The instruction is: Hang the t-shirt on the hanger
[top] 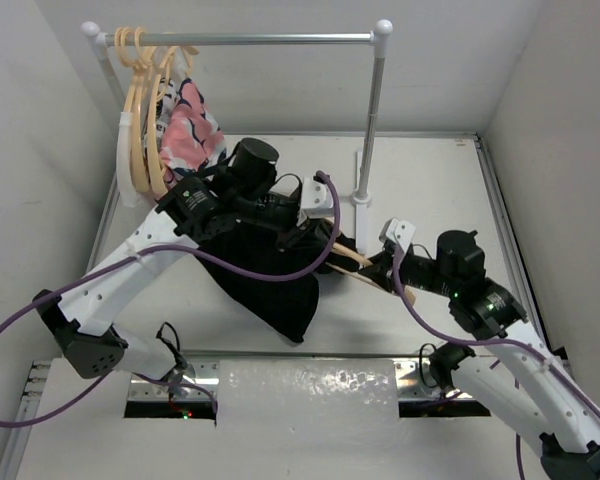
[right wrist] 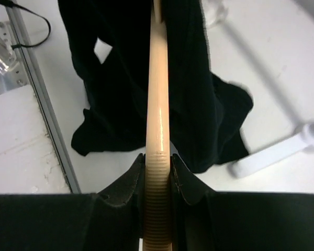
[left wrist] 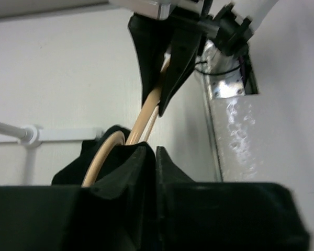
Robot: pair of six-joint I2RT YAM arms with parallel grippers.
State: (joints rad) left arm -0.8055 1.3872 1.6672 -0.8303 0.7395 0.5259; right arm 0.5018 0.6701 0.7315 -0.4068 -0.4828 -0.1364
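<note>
The black t-shirt [top: 270,290] hangs in a bunch over the middle of the table, lifted at its top. My left gripper [top: 305,237] is shut on its upper edge; in the left wrist view the jaws [left wrist: 156,151] are pressed together with black fabric in them. The cream hanger [top: 355,260] pokes into the shirt's top. My right gripper [top: 385,268] is shut on one ribbed arm of the hanger [right wrist: 158,104], jaws tight on both sides. The shirt [right wrist: 120,78] drapes round the hanger's far part. The hanger's curve [left wrist: 102,157] shows beside the left jaws.
A clothes rack stands at the back, with a rail [top: 240,40], a post [top: 373,110] and a white foot [right wrist: 282,151] close to the shirt. A bunch of cream hangers [top: 140,110] and a pink patterned garment [top: 190,130] hang at its left end. A clear plastic sheet [top: 310,390] lies at the near edge.
</note>
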